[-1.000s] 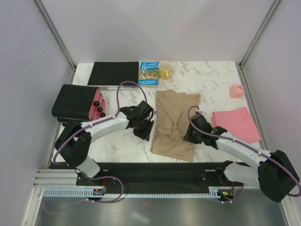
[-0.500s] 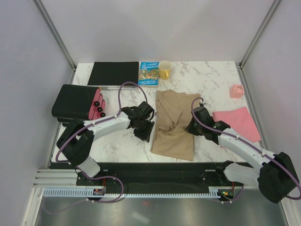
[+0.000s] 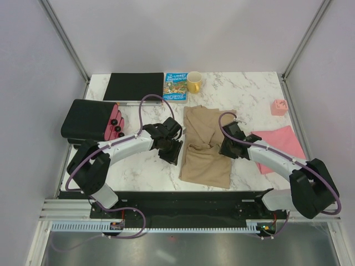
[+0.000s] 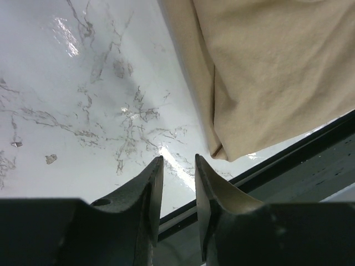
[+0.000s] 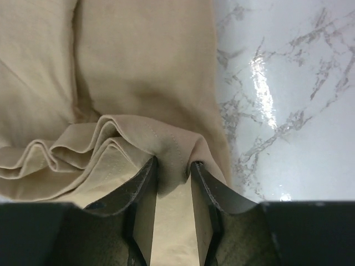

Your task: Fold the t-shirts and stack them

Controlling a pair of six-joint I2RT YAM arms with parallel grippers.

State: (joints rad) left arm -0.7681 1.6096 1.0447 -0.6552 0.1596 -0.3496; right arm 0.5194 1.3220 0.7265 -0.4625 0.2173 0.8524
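Observation:
The tan t-shirt [image 3: 202, 149] lies partly folded in the middle of the table, with a bunched ridge across its middle. My right gripper [image 3: 226, 148] sits at the shirt's right edge. In the right wrist view its jaws [image 5: 173, 165] stand open, and a stitched fold of the tan t-shirt [image 5: 138, 66] is pushed up between the tips. My left gripper [image 3: 171, 155] hovers over bare marble just left of the shirt. It [image 4: 178, 163] is open and holds nothing, with the tan t-shirt's corner [image 4: 266, 72] to its right. The pink t-shirt [image 3: 280, 141] lies flat at the right, partly under my right arm.
A black and pink drawer box [image 3: 91, 119] stands at the left. A black flat pad [image 3: 133, 86], a blue book [image 3: 175, 86] and a yellow mug [image 3: 194, 82] line the far edge. A small pink block [image 3: 279, 107] sits far right. A black rail [image 3: 177, 202] runs along the near edge.
My right gripper closed on the tan shirt's right side, drew it toward the far side, then opened again. The shirt is about as wide as before, and its lower part is smoother. The left arm barely moved.

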